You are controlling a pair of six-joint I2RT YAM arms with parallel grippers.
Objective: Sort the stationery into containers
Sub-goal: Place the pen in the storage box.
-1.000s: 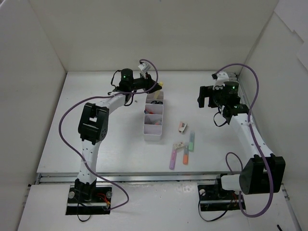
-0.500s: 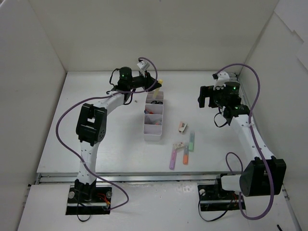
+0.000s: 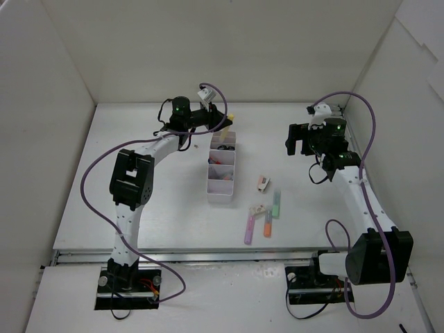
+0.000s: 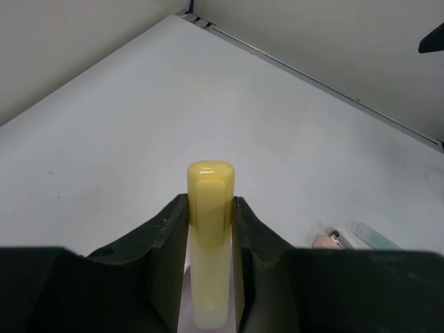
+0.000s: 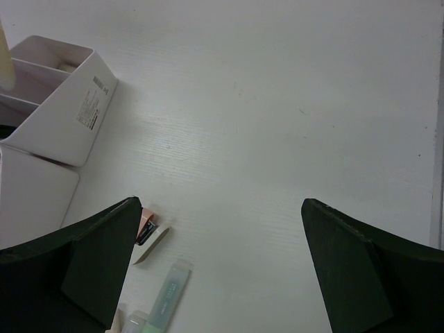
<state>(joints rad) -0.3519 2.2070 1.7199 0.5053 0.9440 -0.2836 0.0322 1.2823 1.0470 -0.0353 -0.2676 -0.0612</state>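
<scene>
- Organiser tray [image 3: 220,197]: four compartments in a row, mid-table. The far three hold small dark and coloured items, too small to name.
- Yellow highlighter [image 4: 210,243]: clamped in my left gripper [image 4: 210,208], at the tray's far end.
- My right gripper [image 5: 220,208]: jaws wide apart, holding nothing.
- Loose on the table [image 3: 139,173], right of the tray: purple highlighter [image 3: 248,229], orange highlighter [image 3: 267,224], green highlighter [image 3: 276,203], a small stapler, another small pale item.

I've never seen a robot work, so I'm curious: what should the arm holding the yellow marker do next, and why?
Probably lower it into the far compartment of the white organiser tray. The left arm's jaws are clamped on the yellow highlighter, which seems to hang over that far end, not yet inside.
</scene>
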